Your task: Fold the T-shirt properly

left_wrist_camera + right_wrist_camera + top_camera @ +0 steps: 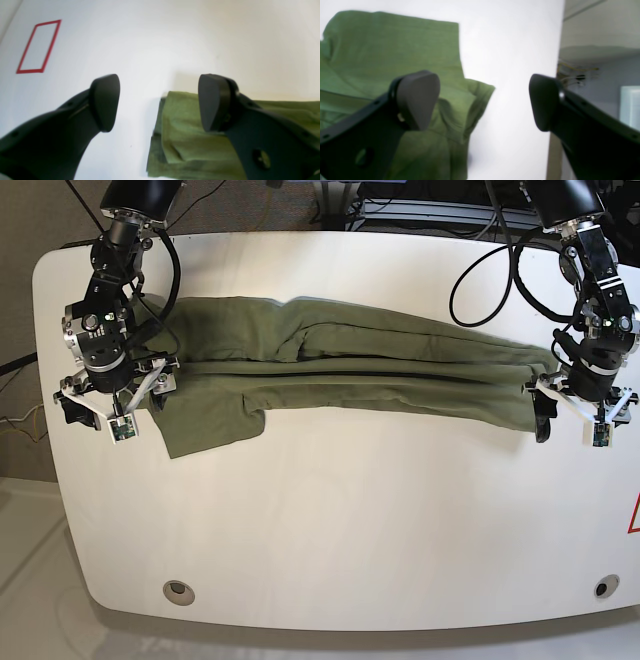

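Note:
The olive-green T-shirt (350,365) lies as a long folded band across the white table (340,510), with one sleeve (210,425) sticking out toward the front at its left end. My right gripper (110,395) hovers open over that left end; in the right wrist view the shirt (395,50) fills the left half under my right gripper (482,102), and nothing is between the fingers. At the band's right end my left gripper (582,402) stands open too. The left wrist view shows the shirt's edge (190,135) under the right-hand finger of my left gripper (160,102), with nothing held.
A red tape rectangle (38,47) is marked on the table beyond the left gripper, and a red mark (635,515) shows at the table's right edge. Two round holes (178,588) (600,587) sit near the front edge. Cables (480,270) trail at the back.

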You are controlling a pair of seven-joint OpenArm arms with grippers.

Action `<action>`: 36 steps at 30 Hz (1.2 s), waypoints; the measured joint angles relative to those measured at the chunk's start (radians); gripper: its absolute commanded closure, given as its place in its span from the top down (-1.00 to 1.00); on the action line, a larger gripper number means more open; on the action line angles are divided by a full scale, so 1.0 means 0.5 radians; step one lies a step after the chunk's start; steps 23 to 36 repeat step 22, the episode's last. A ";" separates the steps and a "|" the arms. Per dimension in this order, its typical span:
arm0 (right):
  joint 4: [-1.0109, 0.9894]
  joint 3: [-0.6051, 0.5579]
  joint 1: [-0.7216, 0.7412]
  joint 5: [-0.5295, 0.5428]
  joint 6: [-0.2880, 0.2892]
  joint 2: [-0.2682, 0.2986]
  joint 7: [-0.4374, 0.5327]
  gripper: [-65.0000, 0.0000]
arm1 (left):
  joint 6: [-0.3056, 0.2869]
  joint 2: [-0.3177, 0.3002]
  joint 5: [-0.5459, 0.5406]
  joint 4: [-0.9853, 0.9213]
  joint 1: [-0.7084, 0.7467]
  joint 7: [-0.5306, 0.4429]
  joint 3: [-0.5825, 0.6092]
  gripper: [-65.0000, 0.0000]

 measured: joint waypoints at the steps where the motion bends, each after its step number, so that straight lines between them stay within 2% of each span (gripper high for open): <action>1: 0.000 0.002 0.000 -0.006 0.000 0.002 0.000 0.72 | 0.001 -0.001 0.002 0.000 0.001 0.005 -0.002 0.44; 36: -0.001 0.005 -0.005 -0.010 -0.002 -0.018 -0.006 0.72 | 0.008 -0.005 0.017 -0.006 0.002 0.012 -0.002 0.44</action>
